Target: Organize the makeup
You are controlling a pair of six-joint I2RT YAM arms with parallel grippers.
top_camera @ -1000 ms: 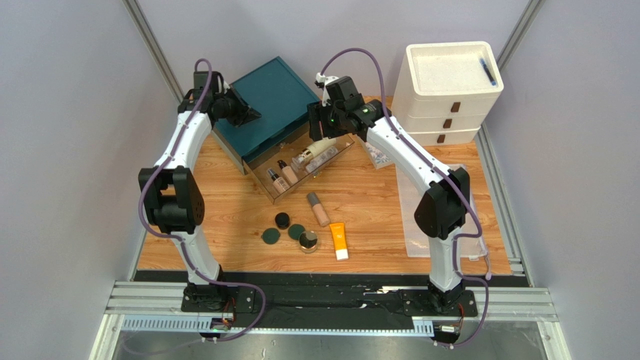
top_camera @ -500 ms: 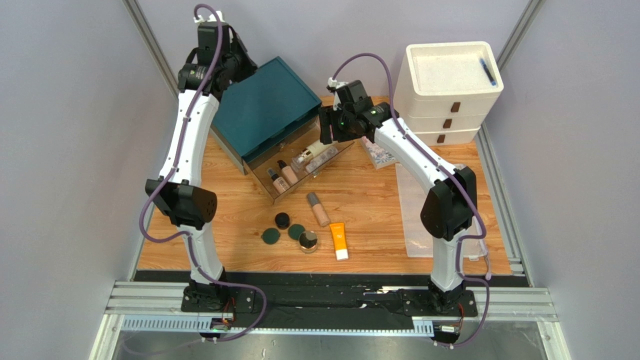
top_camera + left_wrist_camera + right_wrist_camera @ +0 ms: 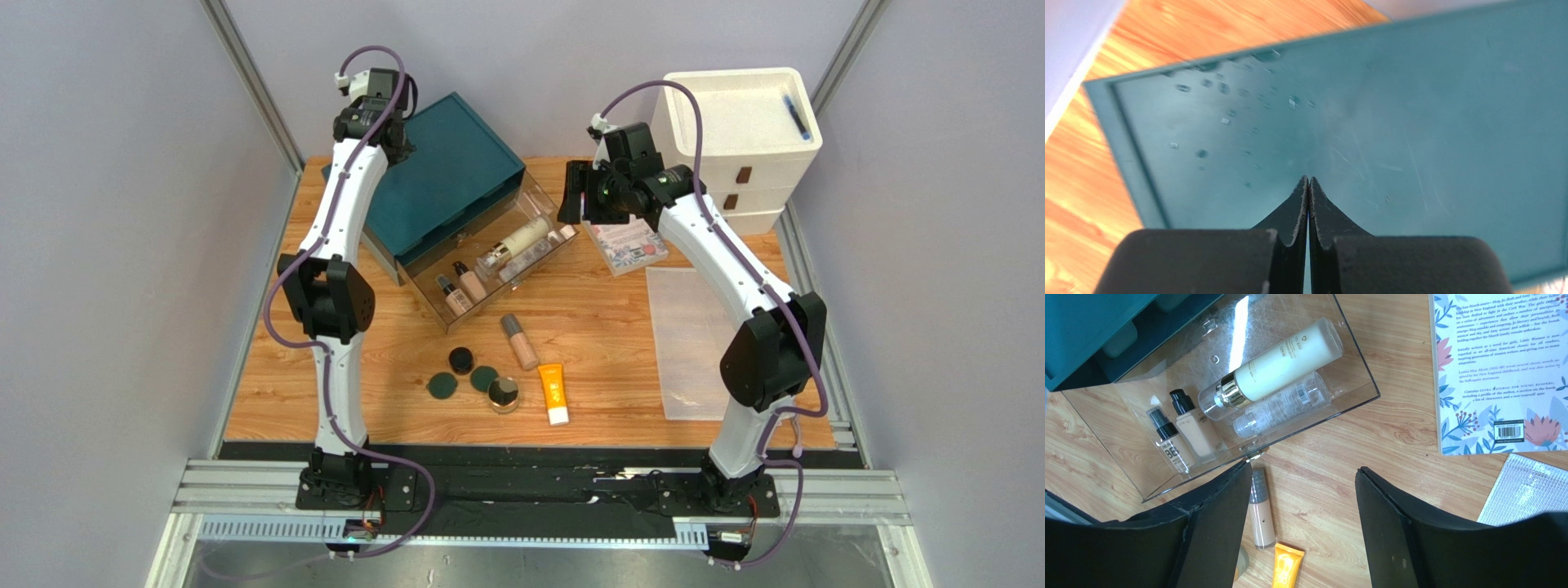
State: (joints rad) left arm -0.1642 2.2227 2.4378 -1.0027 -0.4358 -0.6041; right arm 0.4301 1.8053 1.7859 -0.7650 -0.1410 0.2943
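Starting at the left gripper [image 3: 1308,184]: its jaws are pressed together tip to tip with nothing between them; it hangs over the lid of the teal drawer box [image 3: 1413,104], apparently parked away from the work.

The right gripper [image 3: 1303,470] has its jaws spread wide and empty; it hovers above the table [image 3: 1389,435], just off the front edge of the clear drawer [image 3: 1278,312]. That drawer stands drawn out of the teal box, presumably so items can be lowered in from above.

Inside the drawer lie four items on their sides:
- the cream-gold bottle [image 3: 1281,358], with the clear tube [image 3: 1281,407] just beside it;
- two beige pump bottles [image 3: 1195,432], side by side toward the other end.

Outside the drawer, on the table:
- the tan bottle [image 3: 1261,517], just in front of the drawer wall;
- the orange tube [image 3: 1287,569], near it;
- four round compacts [image 3: 485,379], clustered together.

The patterned booklet [image 3: 1499,367] and the mesh pouch [image 3: 1530,490] lie off to the right; neither counts as makeup.

Judgement: the task is partly complete; six items remain. The tan bottle sits nearest the open jaws and is the likely next pick; lying on its side, it may roll when touched.
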